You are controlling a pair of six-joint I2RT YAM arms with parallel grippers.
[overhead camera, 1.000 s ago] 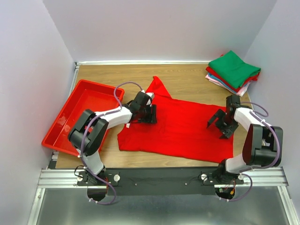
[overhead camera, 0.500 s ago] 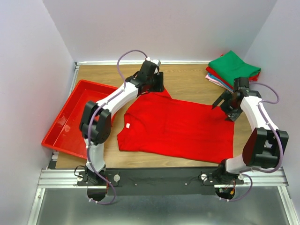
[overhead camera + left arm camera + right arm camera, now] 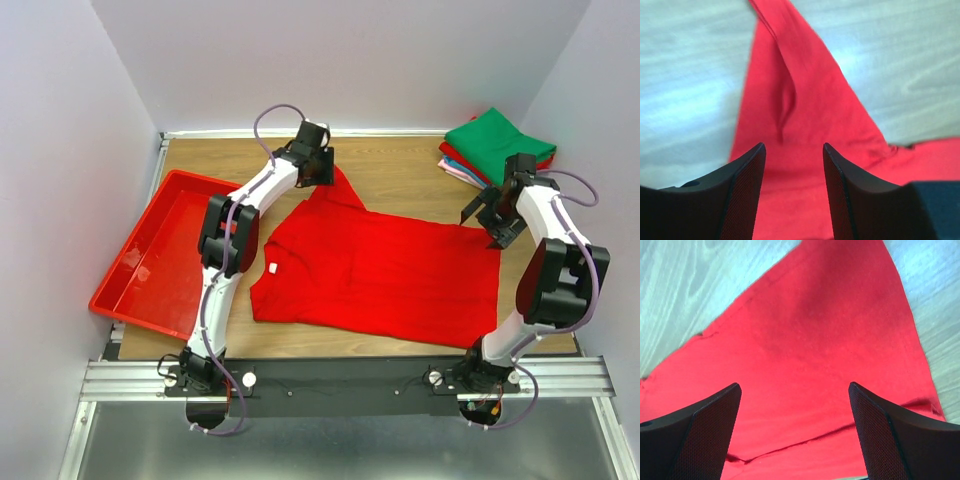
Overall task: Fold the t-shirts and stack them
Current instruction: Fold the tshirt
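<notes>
A bright red t-shirt point(image 3: 385, 272) lies spread flat on the wooden table, its small white neck tag point(image 3: 270, 267) at the left. One sleeve point(image 3: 338, 187) points to the far side. My left gripper point(image 3: 320, 176) is open and empty just above that sleeve; the left wrist view shows the sleeve point(image 3: 800, 95) beyond the gripper point(image 3: 794, 152). My right gripper point(image 3: 486, 224) is open wide and empty over the shirt's far right corner, which fills the right wrist view point(image 3: 830, 325) under the gripper point(image 3: 795, 392). A stack of folded t-shirts point(image 3: 498, 148), green on top, lies at the far right.
A red plastic tray point(image 3: 135, 275) sits at the table's left edge. White walls close in the table at the back and both sides. Bare wood point(image 3: 410, 170) shows between the sleeve and the stack.
My left gripper has moved from the shirt's left part out to the far sleeve. My right gripper has moved from the shirt's right side up to its far right corner. The shirt lies unchanged.
</notes>
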